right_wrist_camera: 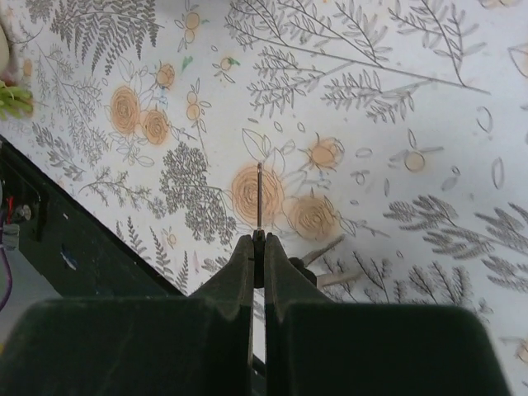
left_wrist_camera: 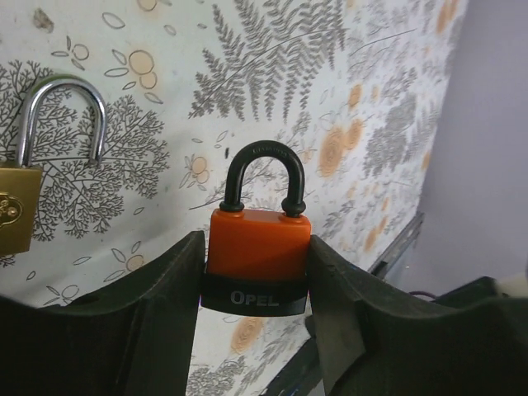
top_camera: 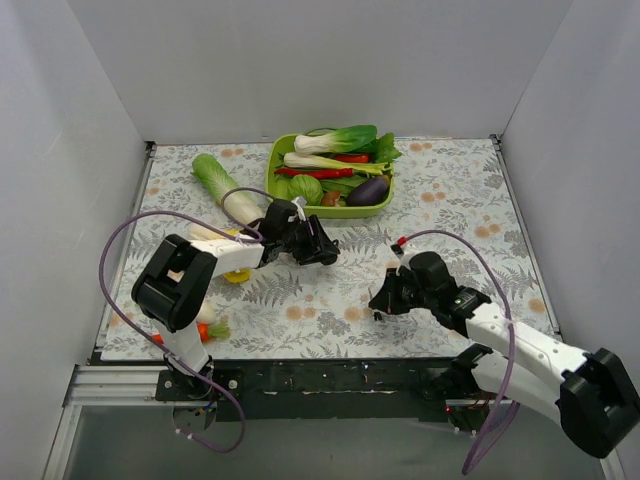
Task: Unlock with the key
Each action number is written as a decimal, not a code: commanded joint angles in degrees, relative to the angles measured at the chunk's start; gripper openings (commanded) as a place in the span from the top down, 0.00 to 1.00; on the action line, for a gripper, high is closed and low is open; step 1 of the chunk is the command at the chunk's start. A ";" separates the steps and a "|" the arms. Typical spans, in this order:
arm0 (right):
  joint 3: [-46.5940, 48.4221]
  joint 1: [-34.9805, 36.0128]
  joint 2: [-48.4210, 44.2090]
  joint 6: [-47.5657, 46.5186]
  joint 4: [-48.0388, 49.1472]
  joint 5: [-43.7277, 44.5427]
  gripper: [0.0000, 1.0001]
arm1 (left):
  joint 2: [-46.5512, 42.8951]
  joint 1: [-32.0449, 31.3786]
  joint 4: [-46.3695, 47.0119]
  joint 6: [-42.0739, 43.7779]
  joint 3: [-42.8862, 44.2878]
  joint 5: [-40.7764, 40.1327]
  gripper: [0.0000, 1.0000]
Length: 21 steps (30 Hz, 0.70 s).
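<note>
Key [right_wrist_camera: 259, 198]: pinched in R gripper [right_wrist_camera: 258, 246], fingers closed tight on it. Part of the black head shows, and the thin silver blade, pointing fwd over floral mat [right_wrist_camera: 396, 99], nr front edge.
Orange-and-black padlock [left_wrist_camera: 258, 239]: clamped betw. pads of L gripper [left_wrist_camera: 257, 256], black shackle seated, pointing away from wrist.
Brass padlock [left_wrist_camera: 15, 206]: on mat beside it, at left of L wrist view, one shackle leg free.
Grippers apart, mid-table.
Behind: green tray [top_camera: 272, 170] w/ veg; cabbage [top_camera: 222, 185] alongside.

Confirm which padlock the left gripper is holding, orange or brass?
The orange-and-black padlock with the black shackle, clamped in the left gripper. The brass padlock, with the silver shackle, lies apart and ungripped.
</note>
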 commanded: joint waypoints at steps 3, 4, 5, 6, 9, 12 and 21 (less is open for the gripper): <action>7.72 4.31 15.30 3.45 16.91 4.54 0.99 | -6.79 1.26 10.62 -7.28 -2.40 4.42 1.00; 8.51 4.74 18.19 3.45 17.37 4.97 0.99 | -6.70 1.35 10.62 -7.28 -2.67 4.24 1.00; 10.95 5.62 19.61 3.28 17.28 5.41 0.99 | -6.70 1.26 10.54 -7.46 -2.84 4.07 1.00; 12.02 6.06 20.85 2.93 17.46 6.29 0.99 | -6.53 1.26 10.80 -8.24 -3.28 4.07 1.00; 15.01 6.94 24.63 2.92 18.42 6.65 0.99 | -6.00 1.26 12.38 -9.30 -4.34 4.51 1.00; 16.95 7.47 26.65 3.01 19.04 8.22 0.99 | -6.26 1.35 11.77 -9.04 -4.52 3.45 1.00; 20.12 10.02 32.10 4.07 19.92 8.23 0.99 | -8.81 1.35 13.00 -10.01 -7.76 -1.47 1.00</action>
